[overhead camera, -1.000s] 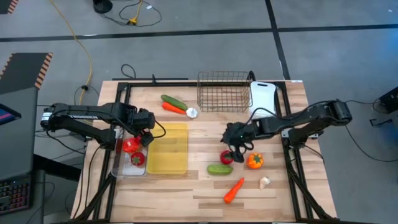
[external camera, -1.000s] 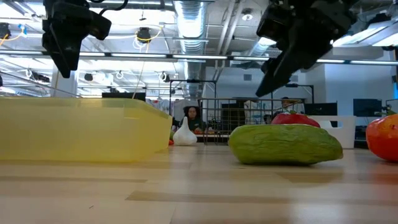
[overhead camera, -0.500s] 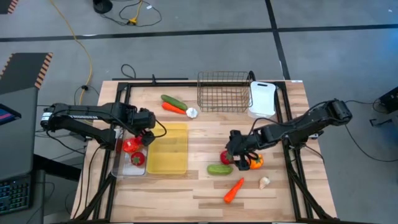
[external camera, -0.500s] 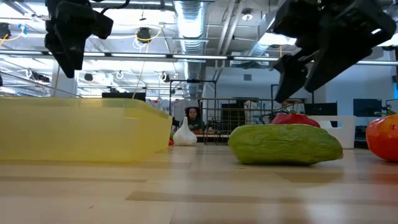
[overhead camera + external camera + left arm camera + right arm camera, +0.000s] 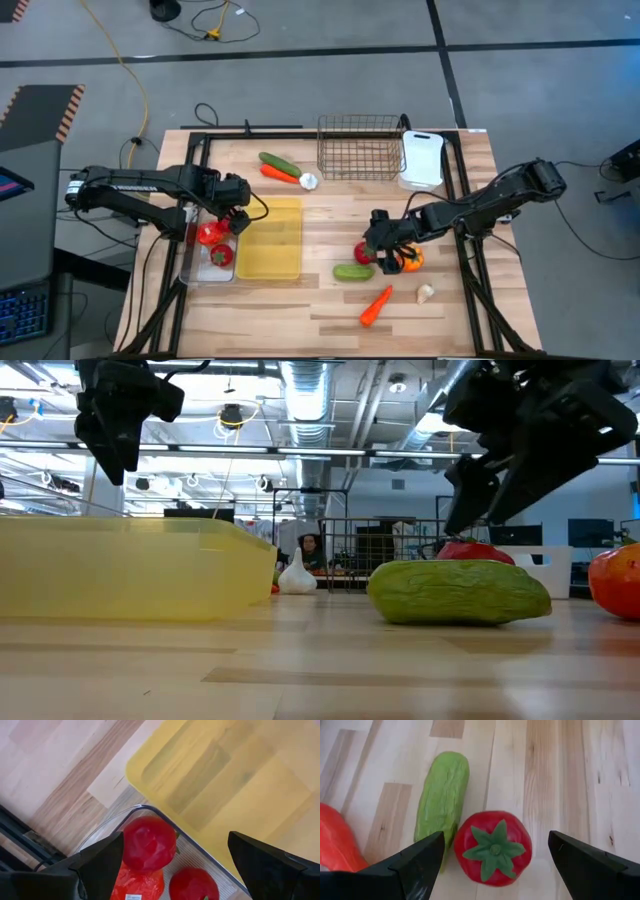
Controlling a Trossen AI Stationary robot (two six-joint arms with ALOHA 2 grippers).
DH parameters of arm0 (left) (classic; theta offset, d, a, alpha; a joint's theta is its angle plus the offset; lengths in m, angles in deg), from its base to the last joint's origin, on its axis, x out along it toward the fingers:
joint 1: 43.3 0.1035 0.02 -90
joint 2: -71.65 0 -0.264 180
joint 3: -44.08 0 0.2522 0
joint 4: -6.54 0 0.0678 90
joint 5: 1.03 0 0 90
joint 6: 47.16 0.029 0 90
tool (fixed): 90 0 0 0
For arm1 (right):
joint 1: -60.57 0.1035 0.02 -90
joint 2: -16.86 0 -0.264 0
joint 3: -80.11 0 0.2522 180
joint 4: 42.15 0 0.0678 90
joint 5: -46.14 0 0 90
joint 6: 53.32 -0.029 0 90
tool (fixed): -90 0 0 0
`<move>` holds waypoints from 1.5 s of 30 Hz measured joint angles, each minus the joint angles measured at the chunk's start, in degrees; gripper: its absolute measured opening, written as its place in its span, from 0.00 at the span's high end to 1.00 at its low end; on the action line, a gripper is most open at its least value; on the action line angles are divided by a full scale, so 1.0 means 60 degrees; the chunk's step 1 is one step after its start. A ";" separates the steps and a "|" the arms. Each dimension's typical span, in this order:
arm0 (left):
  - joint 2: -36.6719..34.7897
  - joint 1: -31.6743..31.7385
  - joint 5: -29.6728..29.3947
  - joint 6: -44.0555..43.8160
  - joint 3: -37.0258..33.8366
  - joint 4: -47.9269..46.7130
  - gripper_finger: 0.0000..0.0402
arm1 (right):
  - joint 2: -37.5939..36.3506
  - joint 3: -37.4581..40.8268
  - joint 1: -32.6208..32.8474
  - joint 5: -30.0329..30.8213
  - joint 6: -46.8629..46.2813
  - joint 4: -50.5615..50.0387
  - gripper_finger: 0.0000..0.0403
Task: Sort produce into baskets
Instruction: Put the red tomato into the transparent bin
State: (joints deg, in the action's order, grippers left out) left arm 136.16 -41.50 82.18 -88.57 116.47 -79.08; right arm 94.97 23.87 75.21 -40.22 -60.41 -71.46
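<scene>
High view: beside the yellow tray [image 5: 270,238], three red pieces are counted in the clear bin [image 5: 192,268], with the left gripper [image 5: 232,218] spread empty above them. Right of that tray, one tomato [image 5: 364,253] is straddled, ungrasped, by the open-fingered right gripper [image 5: 381,248]. Two cucumbers, two carrots, a pepper and two white pieces remain unsorted.

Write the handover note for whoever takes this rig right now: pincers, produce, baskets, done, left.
Right pincer: open, poised over the tomato beside a cucumber mid-table; nothing gripped.
Left pincer: open, above the clear bin.
Done: red pieces sit in the clear bin.
Yellow tray, wire basket and white tray look empty.
Left: tomato, cucumber, orange pepper, carrot and white piece near the right arm; another cucumber, carrot and white piece by the basket.
</scene>
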 joint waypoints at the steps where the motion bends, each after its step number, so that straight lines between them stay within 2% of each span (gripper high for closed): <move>1: 0.0000 0.0002 -0.0007 0.0004 0.0000 0.0000 0.15 | 0.0061 0.0000 0.0000 0.0000 0.0079 0.0039 0.05; 11: 0.0000 0.0002 -0.0021 0.0004 0.0000 0.0087 0.15 | 0.1591 0.0001 -0.0004 -0.0036 0.0191 0.0851 0.07; 18: 0.0000 0.0002 -0.0072 0.0007 0.0000 0.0215 0.15 | 0.1767 -0.0015 -0.0025 -0.0033 0.0196 0.1041 0.17; 22: 0.0000 0.0002 -0.0498 0.0133 -0.0002 0.0739 0.15 | 0.1638 -0.0001 -0.0035 0.0172 0.0316 0.0955 0.18; 29: 0.0000 0.0002 -0.0817 0.1461 -0.0004 0.3379 0.15 | 0.0975 -0.0231 -0.0490 0.0341 0.0649 0.0908 0.18; 34: 0.0000 0.0002 -0.0743 0.1941 -0.0004 0.6064 0.15 | 0.0495 -0.0766 -0.0853 0.1342 0.1764 0.1189 0.18; 40: 0.0000 0.0002 -0.0058 0.1962 -0.0004 0.8274 0.15 | 0.0174 -0.1120 -0.1062 0.2395 0.3800 0.3413 0.19; 45: 0.0056 0.0002 0.0352 0.1880 -0.0004 0.9446 0.15 | 0.0145 -0.1133 -0.1086 0.2470 0.5768 0.6166 0.19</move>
State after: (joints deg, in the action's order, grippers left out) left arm 136.49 -41.49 84.30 -77.29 116.45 -22.41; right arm 95.84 17.07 68.69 -25.40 -25.80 -34.47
